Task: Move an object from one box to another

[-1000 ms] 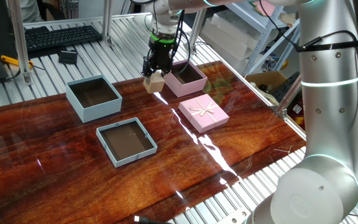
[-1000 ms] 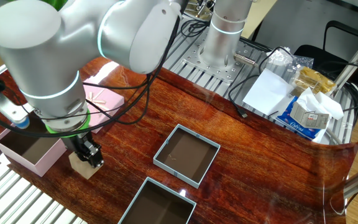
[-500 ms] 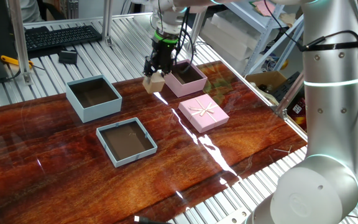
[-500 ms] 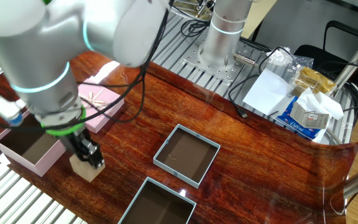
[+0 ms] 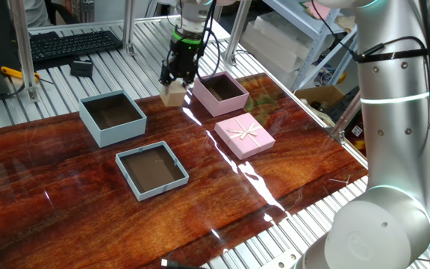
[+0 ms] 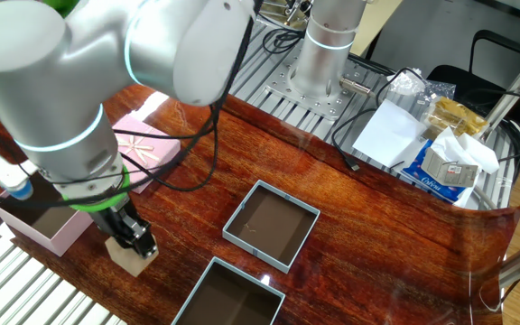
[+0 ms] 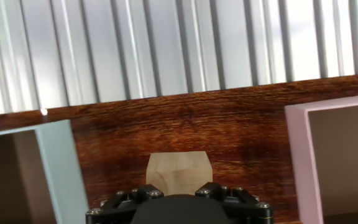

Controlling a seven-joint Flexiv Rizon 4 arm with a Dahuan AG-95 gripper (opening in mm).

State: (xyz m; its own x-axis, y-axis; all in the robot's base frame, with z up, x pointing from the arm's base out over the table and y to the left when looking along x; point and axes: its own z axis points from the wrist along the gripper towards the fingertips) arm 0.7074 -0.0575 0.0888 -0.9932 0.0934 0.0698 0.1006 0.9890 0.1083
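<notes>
Progress check on the cube run: tool (image 5: pixel 176 83) clamped on the wooden cube (image 5: pixel 173 95), now carried clear of the pink box (image 5: pixel 220 93) and out over the gap toward the blue-grey box (image 5: pixel 112 116). A second back, sat right at the pink box's near-left corner; half a second back, barely budged; now shifted noticeably leftward and a touch toward the back edge of the bench (image 5: pixel 297 179). Same story from the other fixed view: cube (image 6: pixel 129 256) moved further along from the pink box (image 6: pixel 39 223), hanging below the tool (image 6: pixel 134 236).

Hand view pretty much confirms it: cube (image 7: pixel 178 172) pinched at the bottom of the frame, bare wood grain beneath, pink box wall (image 7: pixel 298 155) off to one side and blue-grey wall (image 7: pixel 59 168) on the other. So roughly between the two, not over either opening yet.

Meaning for the task, by my read: pick-up and lift-out done, transfer underway, maybe past halfway overall. Left to do: carry on across to the tall blue-grey box, get centred over the brown inside, lower, let go. Worth not mixing up with the shallower tray (image 5: pixel 152 171) nearer the front, or the bow-topped lid (image 5: pixel 244 136), both well off the current path. Can't tell how high the cube rides above the bench, so clearing that tall wall looks like the thing to watch.
</notes>
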